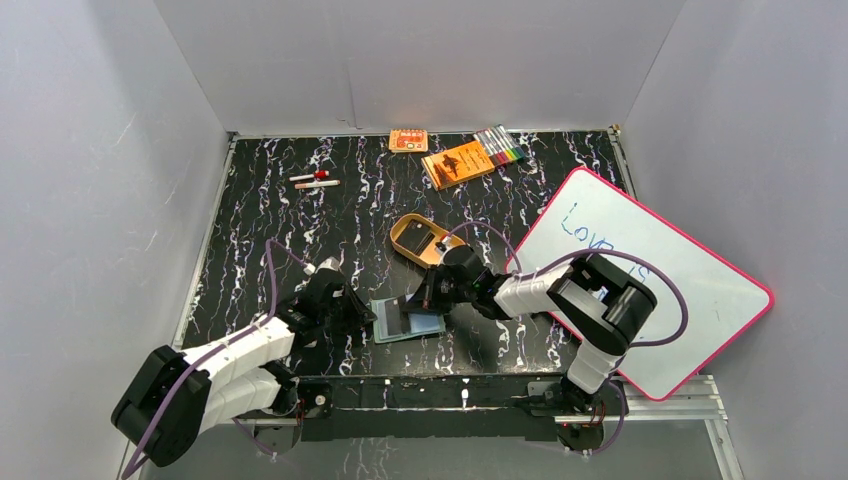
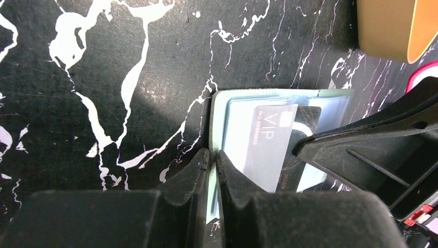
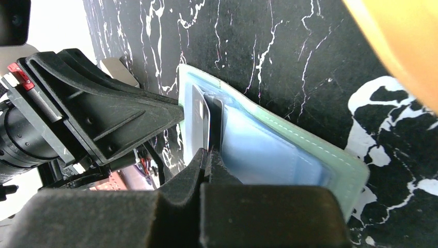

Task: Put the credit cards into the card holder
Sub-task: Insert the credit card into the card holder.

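The left hand (image 2: pixel 213 157) has its two black, ribbed plastic fingers pressed together on the near left rim of the card holder (image 2: pixel 222 111). A sliver of the soft sage-green edge shows between them. That arm lies low and reaches in from the near left corner, with its hand tilted down toward the tabletop (image 1: pixel 300 230).

Facing it, the right hand (image 3: pixel 206 155) is pinched shut on a credit card (image 3: pixel 199 116), a thin, stiff, dark grey rectangle that appears nearly edge-on from the right wrist. The right arm bends in from the near right, and its hand (image 1: pixel 428 298) angles down over the holder. The two hands meet almost nose to nose.

From the left wrist the credit card (image 2: pixel 268 144) shows pale "VIP" lettering. Its long axis runs roughly across the line between the two hands, and it sits over the pale blue-grey inner pockets at an angle rather than flat. Behind it lies another dark shape, and I cannot tell what that is.

The card holder (image 1: pixel 415 325) lies open near the front middle of the black, white-veined tabletop, with its long side running left to right. Just beyond it sits a tan oval tray (image 1: pixel 402 240), and a pink-rimmed whiteboard (image 1: pixel 650 270) rests to the right.
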Controlling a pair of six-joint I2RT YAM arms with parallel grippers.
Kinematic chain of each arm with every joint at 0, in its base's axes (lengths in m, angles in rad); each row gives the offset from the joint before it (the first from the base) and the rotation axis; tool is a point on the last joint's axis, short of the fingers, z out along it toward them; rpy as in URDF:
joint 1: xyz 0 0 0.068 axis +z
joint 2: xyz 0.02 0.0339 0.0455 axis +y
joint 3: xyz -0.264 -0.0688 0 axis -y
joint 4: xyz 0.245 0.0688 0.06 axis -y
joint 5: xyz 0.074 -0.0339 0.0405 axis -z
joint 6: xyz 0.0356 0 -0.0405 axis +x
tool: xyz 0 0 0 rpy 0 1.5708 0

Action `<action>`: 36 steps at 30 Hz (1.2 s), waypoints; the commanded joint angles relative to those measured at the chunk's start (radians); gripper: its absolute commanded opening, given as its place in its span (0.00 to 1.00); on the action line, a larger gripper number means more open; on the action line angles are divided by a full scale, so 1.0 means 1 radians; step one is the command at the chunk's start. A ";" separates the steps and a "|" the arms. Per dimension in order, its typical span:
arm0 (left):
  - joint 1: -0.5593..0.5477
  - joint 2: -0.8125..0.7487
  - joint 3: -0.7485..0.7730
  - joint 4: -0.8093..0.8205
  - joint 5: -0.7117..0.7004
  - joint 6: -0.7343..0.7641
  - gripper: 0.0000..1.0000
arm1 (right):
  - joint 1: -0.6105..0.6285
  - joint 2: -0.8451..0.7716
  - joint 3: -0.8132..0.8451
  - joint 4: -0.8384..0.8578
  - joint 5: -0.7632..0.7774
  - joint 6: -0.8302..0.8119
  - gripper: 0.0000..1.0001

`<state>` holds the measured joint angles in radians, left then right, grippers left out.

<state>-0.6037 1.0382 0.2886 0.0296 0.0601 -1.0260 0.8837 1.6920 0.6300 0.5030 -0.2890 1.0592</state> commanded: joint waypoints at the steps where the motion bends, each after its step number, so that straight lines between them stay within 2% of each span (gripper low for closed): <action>1: -0.001 0.005 -0.020 -0.037 0.013 0.001 0.08 | 0.025 0.028 0.015 0.016 0.031 0.007 0.00; 5: -0.001 -0.002 -0.019 -0.044 0.010 0.001 0.08 | 0.028 0.024 0.022 0.006 0.021 -0.011 0.02; 9: -0.001 -0.011 -0.016 -0.053 0.005 0.003 0.08 | 0.029 0.000 0.032 -0.037 0.024 -0.035 0.27; 13: -0.001 -0.021 -0.014 -0.059 0.003 0.003 0.08 | 0.028 -0.021 0.040 -0.068 0.034 -0.056 0.39; 20: -0.001 -0.032 -0.019 -0.056 0.004 -0.002 0.08 | 0.030 -0.018 0.057 -0.068 0.009 -0.068 0.43; 36: -0.002 -0.036 -0.021 -0.035 0.025 -0.011 0.07 | 0.066 0.048 0.105 -0.051 -0.022 -0.049 0.43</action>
<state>-0.6041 1.0233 0.2836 0.0109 0.0711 -1.0332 0.9340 1.7218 0.6922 0.4252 -0.2935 1.0103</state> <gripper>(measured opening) 0.072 0.435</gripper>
